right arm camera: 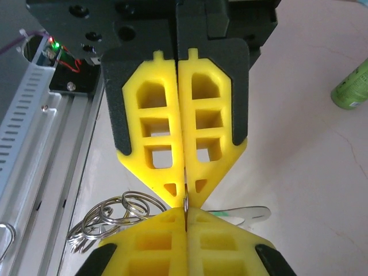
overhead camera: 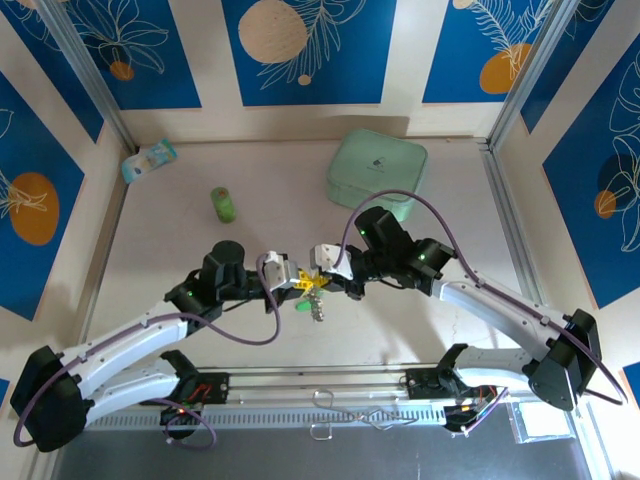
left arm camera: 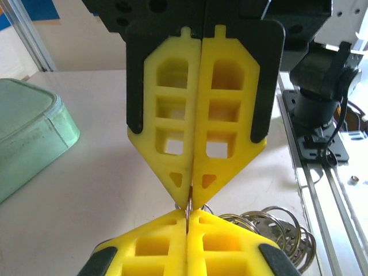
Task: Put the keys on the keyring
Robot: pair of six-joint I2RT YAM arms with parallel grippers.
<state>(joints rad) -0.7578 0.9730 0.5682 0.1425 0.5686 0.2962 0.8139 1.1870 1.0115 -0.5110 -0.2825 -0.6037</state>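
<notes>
Grippers meeting tip to tip over the middle of the table (overhead camera: 160,230). Left gripper (overhead camera: 297,282) and right gripper (overhead camera: 324,278) are each clenched flat, finger against finger. A thin sliver of metal shows in the seam where the two pairs of tips face one another. It appears to be part of the keyring (left arm camera: 277,231), whose bundled silvery loops sit just beside the tips. Pinching from opposite sides would probably steady the wire, or let it be pried apart, so that a key can be threaded on. One key (right arm camera: 248,215), blade flat, shows just past the right gripper's fingers; whether it is already on the ring cannot be told. Each arm sweeps inward from its outer corner, its wrist turned toward the other so that the fingers oppose along one line.
</notes>
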